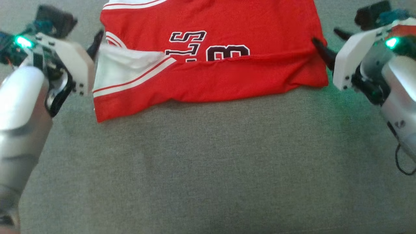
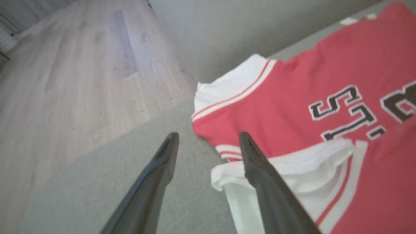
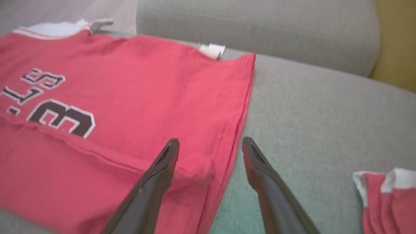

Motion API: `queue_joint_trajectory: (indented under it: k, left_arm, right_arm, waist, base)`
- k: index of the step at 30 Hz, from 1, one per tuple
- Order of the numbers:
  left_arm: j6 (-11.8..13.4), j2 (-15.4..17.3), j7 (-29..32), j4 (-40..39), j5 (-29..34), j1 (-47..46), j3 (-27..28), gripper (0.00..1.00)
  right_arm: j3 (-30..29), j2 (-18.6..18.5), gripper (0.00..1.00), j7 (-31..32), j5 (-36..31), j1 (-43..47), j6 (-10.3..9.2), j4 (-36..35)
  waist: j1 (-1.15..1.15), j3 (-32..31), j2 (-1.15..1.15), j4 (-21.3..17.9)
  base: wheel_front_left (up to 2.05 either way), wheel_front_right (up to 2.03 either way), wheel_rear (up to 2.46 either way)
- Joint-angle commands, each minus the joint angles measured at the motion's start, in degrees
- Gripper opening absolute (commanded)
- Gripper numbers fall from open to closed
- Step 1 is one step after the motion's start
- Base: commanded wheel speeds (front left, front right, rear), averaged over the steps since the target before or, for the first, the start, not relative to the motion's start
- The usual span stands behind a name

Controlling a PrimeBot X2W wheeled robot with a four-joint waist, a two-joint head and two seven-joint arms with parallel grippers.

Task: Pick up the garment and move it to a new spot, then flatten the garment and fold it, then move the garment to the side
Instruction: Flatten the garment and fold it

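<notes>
Okay, status: the garment (image 1: pixel 227 74) lies on the grey sofa seat (image 1: pixel 208 162), spread mostly flat, lettering up. Its near hem is turned up over the body as one fold (image 1: pixel 247 71). My read is that pickup, relocation and flattening are done and the first fold is in.

Jaws on the left tool (image 2: pixel 208 136) are wide apart, holding nothing. It sits just beside the garment's left edge, one finger (image 2: pixel 260 169) over the white sleeve trim (image 1: pixel 123 65). Same on the right tool (image 3: pixel 210 141) — wide open, empty, straddling the right side edge at the fold line, not pinching.

What's left, I'd say, is at least one more fold, since the sleeve end is bunched and wants tidying. Then shift the bundle aside. Another red-and-white item (image 3: pixel 383 195) sits well off to the right — possibly the drop side, can't confirm.
</notes>
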Motion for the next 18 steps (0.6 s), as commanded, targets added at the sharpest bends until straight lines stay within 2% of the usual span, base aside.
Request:
queue_joint_trajectory:
  k: [1, 6, 11, 15, 18]
  left_arm:
    - [0.59, 1.32, -2.27, -0.61, 0.56, -4.02, 2.87, 1.00]
    - [2.85, -2.22, -13.64, 1.99, -0.67, -5.12, 6.02, 1.00]
    - [5.27, -6.03, -25.68, 1.46, -4.67, -2.40, 11.04, 1.00]
    - [6.52, -8.00, -30.75, -1.45, -6.66, 2.48, 13.19, 1.00]
    - [8.31, -9.07, -32.28, -5.56, -7.21, 7.31, 15.03, 1.00]
  right_arm:
    - [-0.61, 0.51, 1.00, -1.96, -0.40, -1.40, -0.04, -0.52]
    - [-2.52, 2.09, 1.00, -11.90, -1.89, -1.82, -0.04, 2.51]
    - [-6.64, 3.73, 1.00, -25.19, -4.00, 0.19, -0.04, 5.48]
    - [-13.37, 5.97, 1.00, -29.26, -6.84, 3.12, -0.04, 6.11]
    - [-24.05, 7.27, 1.00, -29.39, -12.06, 7.63, -0.04, -0.91]
  waist:
    - [-0.01, -0.01, 0.00, 0.14]
    - [-0.01, -1.34, 0.00, 0.77]
    - [-0.01, -4.41, 0.00, 1.54]
    - [-0.01, -7.07, 0.00, 1.79]
    - [-0.01, -8.76, 0.00, 1.71]
  base:
    - [0.00, 0.00, 0.00]
    - [0.00, 0.00, 0.00]
    - [0.00, 0.00, 0.00]
    - [0.00, 0.00, 0.00]
    - [0.00, 0.00, 0.00]
